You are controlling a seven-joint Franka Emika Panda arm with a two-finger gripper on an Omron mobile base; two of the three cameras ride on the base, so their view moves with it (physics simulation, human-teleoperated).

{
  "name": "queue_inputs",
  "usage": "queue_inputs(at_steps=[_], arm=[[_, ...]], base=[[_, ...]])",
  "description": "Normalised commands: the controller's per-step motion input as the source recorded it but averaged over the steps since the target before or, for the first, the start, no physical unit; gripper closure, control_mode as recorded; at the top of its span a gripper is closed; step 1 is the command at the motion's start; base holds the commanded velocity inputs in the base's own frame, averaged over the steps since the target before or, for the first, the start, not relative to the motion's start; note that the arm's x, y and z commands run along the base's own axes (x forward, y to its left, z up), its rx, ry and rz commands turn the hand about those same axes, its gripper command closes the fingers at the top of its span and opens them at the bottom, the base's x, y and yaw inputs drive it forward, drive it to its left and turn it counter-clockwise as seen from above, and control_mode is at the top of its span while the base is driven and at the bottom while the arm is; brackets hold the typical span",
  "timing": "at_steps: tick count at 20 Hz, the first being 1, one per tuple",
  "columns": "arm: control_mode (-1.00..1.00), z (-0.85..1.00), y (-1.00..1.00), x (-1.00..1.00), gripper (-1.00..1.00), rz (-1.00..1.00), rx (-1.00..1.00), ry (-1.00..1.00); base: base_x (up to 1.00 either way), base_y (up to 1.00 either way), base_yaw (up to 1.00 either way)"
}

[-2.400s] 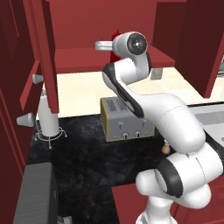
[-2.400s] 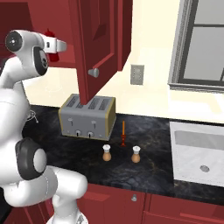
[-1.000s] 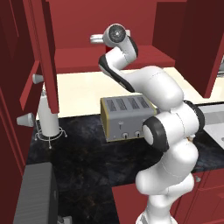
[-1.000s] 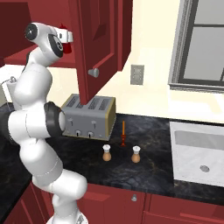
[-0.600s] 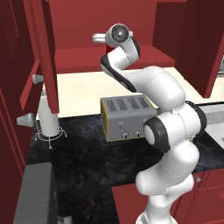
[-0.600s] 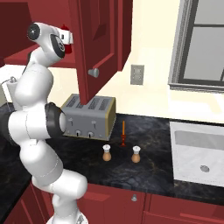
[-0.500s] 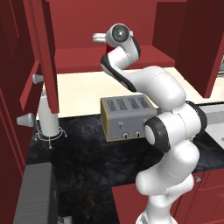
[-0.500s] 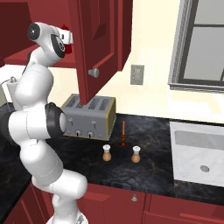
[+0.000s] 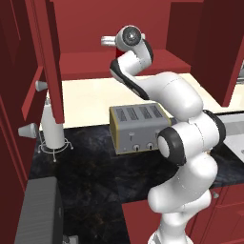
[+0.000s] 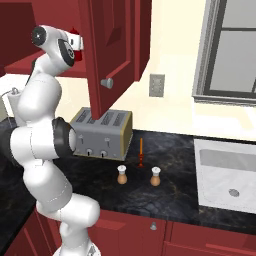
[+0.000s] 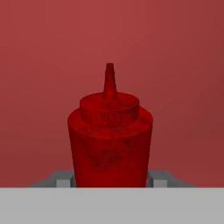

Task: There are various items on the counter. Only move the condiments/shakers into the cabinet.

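Note:
A dark red squeeze bottle [image 11: 109, 140] with a pointed nozzle stands upright between my fingertips [image 11: 63, 183], which hug both its sides. My gripper [image 11: 111, 181] is shut on it. The arm reaches high into the cabinet, with the gripper [image 10: 76, 43] just above the red shelf [image 9: 81, 64], beside the open cabinet door [image 10: 112, 50]. Two tan shakers [image 10: 122, 175] [image 10: 156, 176] stand on the black counter [image 10: 170, 197] in front of the grey toaster [image 10: 102, 134]. A thin orange-red utensil [image 10: 141, 152] stands between them, nearer the wall.
The toaster [image 9: 140, 126] sits right under my arm. A white stand [image 9: 52, 128] is at the counter's left, below another open door [image 9: 47, 57]. A sink [image 10: 227, 172] lies at the right under a window. A wall socket [image 10: 157, 85] is on the cream wall.
Since the earliest frames the arm has stretched up and farther into the cabinet with the bottle. Over the last second nothing visibly moves.

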Motion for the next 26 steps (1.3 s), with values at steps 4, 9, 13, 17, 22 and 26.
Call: queue_inputs(at_steps=[4, 9, 13, 17, 22, 26], arm=[[-1.00, 0.00, 0.00, -0.14, -1.00, 0.00, 0.00, 0.00], [-1.00, 0.00, 0.00, -0.31, -1.00, 0.00, 0.00, -0.01], [-1.00, 0.00, 0.00, -0.58, -1.00, 0.00, 0.00, -0.03], [-1.00, 0.00, 0.00, -0.95, -1.00, 0.00, 0.00, -0.04], [-1.00, 0.00, 0.00, -1.00, -1.00, 0.00, 0.00, -0.07], [-1.00, -0.04, 0.00, -1.00, -1.00, -0.03, 0.00, -0.07]], base=[[0.00, 0.00, 0.00], [0.00, 0.00, 0.00], [0.00, 0.00, 0.00], [0.00, 0.00, 0.00], [0.00, 0.00, 0.00], [0.00, 0.00, 0.00]])
